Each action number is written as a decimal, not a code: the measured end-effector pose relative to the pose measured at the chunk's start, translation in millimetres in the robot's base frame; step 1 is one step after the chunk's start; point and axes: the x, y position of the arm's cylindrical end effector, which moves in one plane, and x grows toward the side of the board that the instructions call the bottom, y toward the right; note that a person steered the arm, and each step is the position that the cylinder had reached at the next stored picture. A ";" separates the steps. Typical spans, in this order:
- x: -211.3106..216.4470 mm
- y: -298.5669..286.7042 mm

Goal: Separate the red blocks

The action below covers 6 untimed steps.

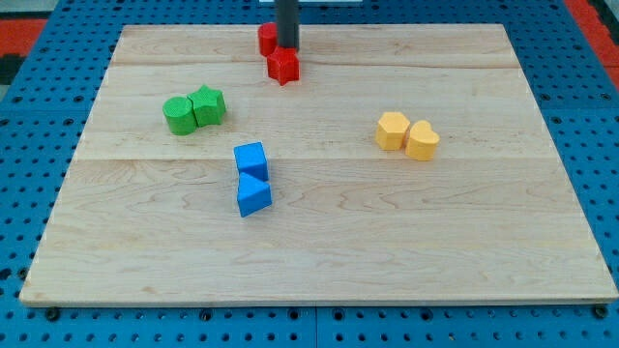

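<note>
No pincer on this arm: it ends in a plain dark rod, so there is nothing to stand apart, come together or clamp. My tip (287, 46) is down at the view's top, just left of centre, planted between the two red blocks. One red block (267, 39), shape hard to make out, sits just to the view's left of the rod and is partly hidden by it. The other, a red star-like block (283, 66), lies right below my tip, and whether they touch I cannot tell. The two reds are very close together, with only the rod's width between them.

Elsewhere on the wooden bench (319, 242), the blocks sit in pairs. At the view's left, a green cylinder (178, 115) touches a green star-like block (208, 105). Near the middle, a blue cube (250, 159) stands just above a blue angular block (253, 195), the two touching. At the view's right, a yellow hexagon-like block (392, 130) presses against a yellow rounded block (422, 141). All three pairs are well apart from my tip.

No brands, labels or writing can be read anywhere. A blue pegboard surface (39, 319) surrounds the bench.
</note>
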 end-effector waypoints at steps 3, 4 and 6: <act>-42.6 -31.8; -26.9 -51.2; 45.6 -71.0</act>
